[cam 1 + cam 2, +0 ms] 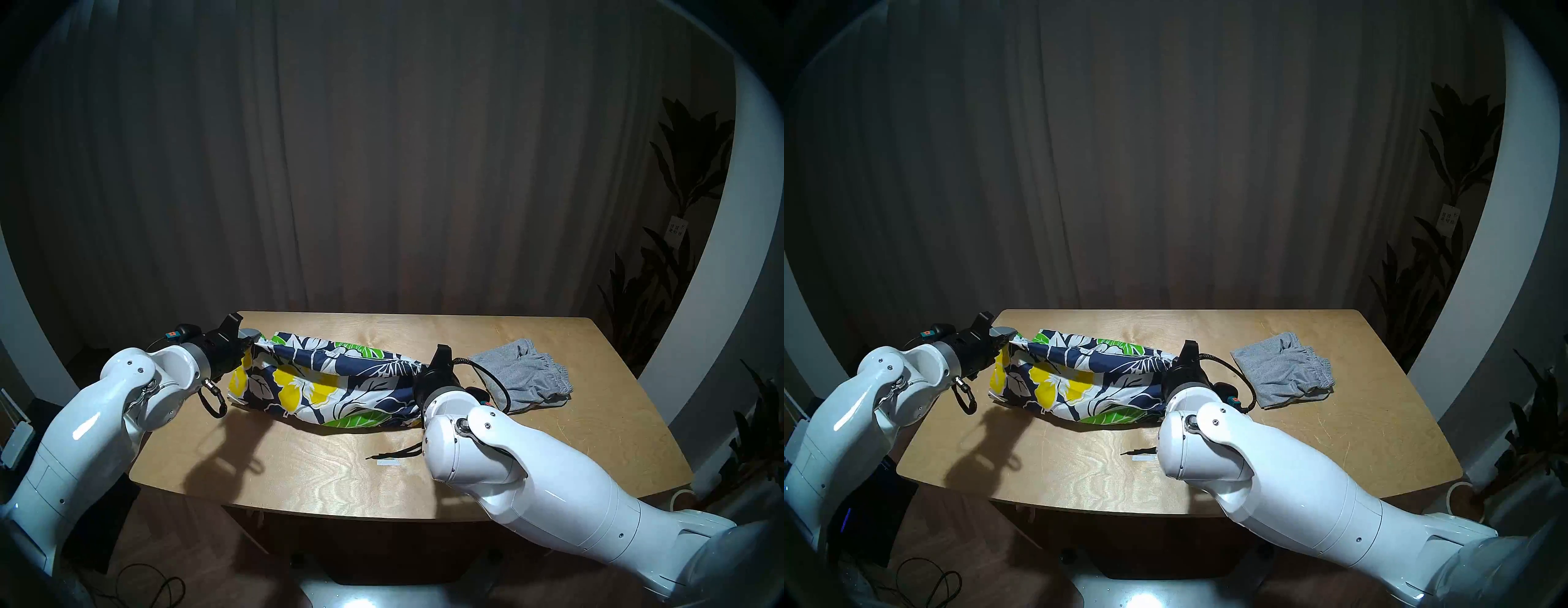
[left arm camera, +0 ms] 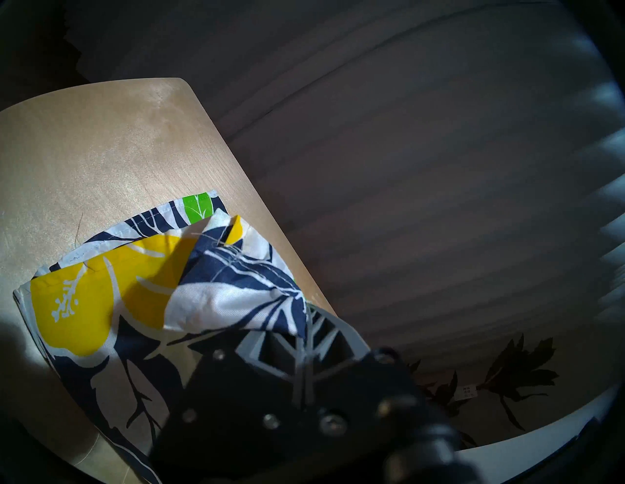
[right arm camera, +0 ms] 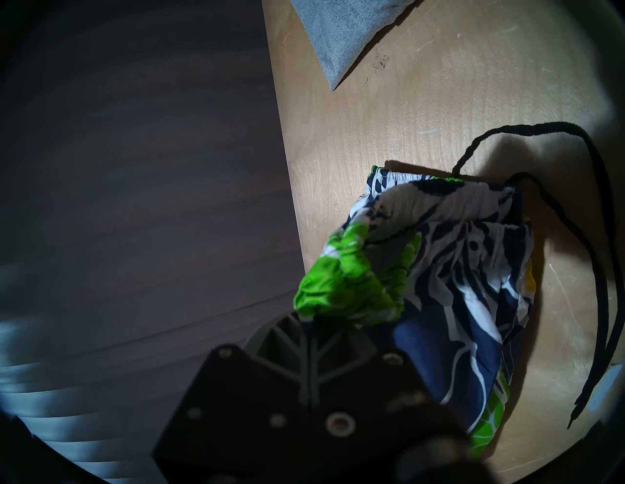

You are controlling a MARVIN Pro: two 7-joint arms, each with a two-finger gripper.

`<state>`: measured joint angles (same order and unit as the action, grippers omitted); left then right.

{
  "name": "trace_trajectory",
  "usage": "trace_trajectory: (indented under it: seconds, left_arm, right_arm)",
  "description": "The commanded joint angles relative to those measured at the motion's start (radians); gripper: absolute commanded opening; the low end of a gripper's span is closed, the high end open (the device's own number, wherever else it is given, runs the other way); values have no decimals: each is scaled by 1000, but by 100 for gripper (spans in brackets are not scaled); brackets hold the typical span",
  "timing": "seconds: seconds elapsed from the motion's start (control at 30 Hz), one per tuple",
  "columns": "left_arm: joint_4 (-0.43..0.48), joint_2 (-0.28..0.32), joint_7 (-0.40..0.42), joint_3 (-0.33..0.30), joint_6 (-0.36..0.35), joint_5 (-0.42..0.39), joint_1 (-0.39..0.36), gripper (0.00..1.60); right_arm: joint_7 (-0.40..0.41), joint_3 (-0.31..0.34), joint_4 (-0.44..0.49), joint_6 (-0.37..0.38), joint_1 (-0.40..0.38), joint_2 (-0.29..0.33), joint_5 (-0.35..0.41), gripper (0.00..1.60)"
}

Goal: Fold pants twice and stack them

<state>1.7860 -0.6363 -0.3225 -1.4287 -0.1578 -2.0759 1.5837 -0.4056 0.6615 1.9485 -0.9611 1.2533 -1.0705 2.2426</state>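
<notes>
The navy floral shorts [image 1: 322, 382] [image 1: 1081, 382] are stretched across the wooden table [image 1: 322, 463], lifted along their far edge and sagging to the table in front. My left gripper [image 1: 250, 336] [image 2: 306, 312] is shut on the leg-hem corner [image 2: 236, 270] at the left. My right gripper [image 1: 426, 366] [image 3: 309, 319] is shut on the green waistband corner [image 3: 345, 280] at the right. The dark drawstring [image 3: 602, 270] [image 1: 396, 451] trails on the table. The grey shorts [image 1: 522, 373] [image 1: 1284, 367] [image 3: 341, 37] lie flat at the back right, apart from both grippers.
The table's far edge runs right behind the lifted shorts, with a dark curtain [image 1: 382, 170] beyond. A small white label [image 1: 388, 462] lies on the table near the drawstring. Potted plants [image 1: 679, 254] stand at the right. Cables [image 1: 148, 590] lie on the floor at the front left.
</notes>
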Motion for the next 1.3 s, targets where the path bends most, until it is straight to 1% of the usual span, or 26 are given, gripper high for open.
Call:
trace_trajectory:
  seconds: [0.0, 0.37, 0.87, 1.2, 1.27]
  left_arm:
    - [-19, -35, 13, 11, 4, 10, -97, 0]
    - [-96, -96, 6, 69, 5, 27, -179, 0]
    - [-208, -177, 0, 143, 17, 53, -272, 0]
    - [-287, -242, 3, 192, 25, 74, -349, 0]
    - [-314, -264, 4, 207, 28, 81, -375, 0]
  right_arm:
    - [8, 21, 1, 1, -28, -22, -3, 0]
    - [1, 36, -24, 1, -38, -37, 3, 0]
    - [-7, 70, -52, 1, -61, -78, 19, 0]
    - [-4, 84, -64, 1, -79, -109, 39, 0]
    - [-3, 90, -70, 1, -87, -116, 46, 0]
